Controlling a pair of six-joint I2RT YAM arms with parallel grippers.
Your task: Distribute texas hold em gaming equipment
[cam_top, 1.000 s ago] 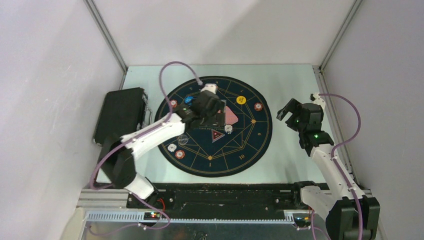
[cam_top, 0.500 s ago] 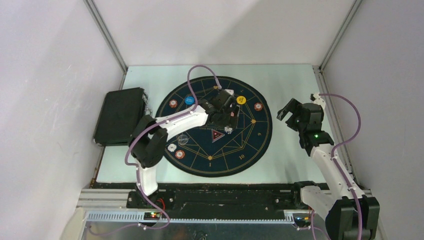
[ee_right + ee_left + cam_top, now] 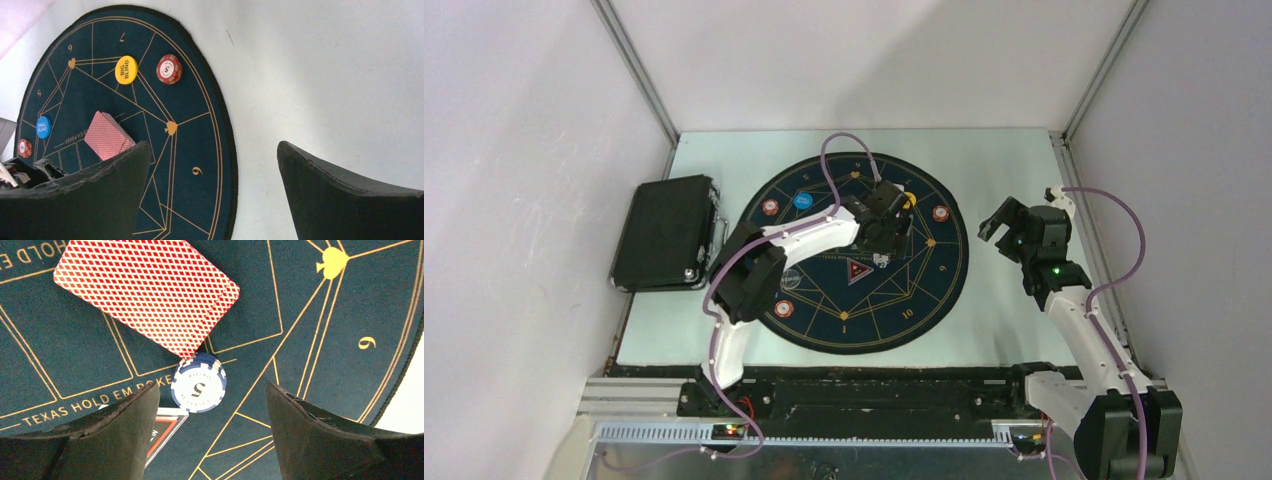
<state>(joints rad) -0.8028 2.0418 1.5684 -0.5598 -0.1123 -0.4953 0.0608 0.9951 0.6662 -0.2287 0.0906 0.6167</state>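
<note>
Left claw [image 3: 211,390] wide over blue-white chip [image 3: 198,382]

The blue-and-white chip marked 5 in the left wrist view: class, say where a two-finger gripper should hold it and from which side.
Probably best pinched across its rim, coming straight down from above. The chip lies flat, face up on the mat, so only its thin edge offers opposed surfaces. The card deck meets its far edge, so take the two sides.
</note>
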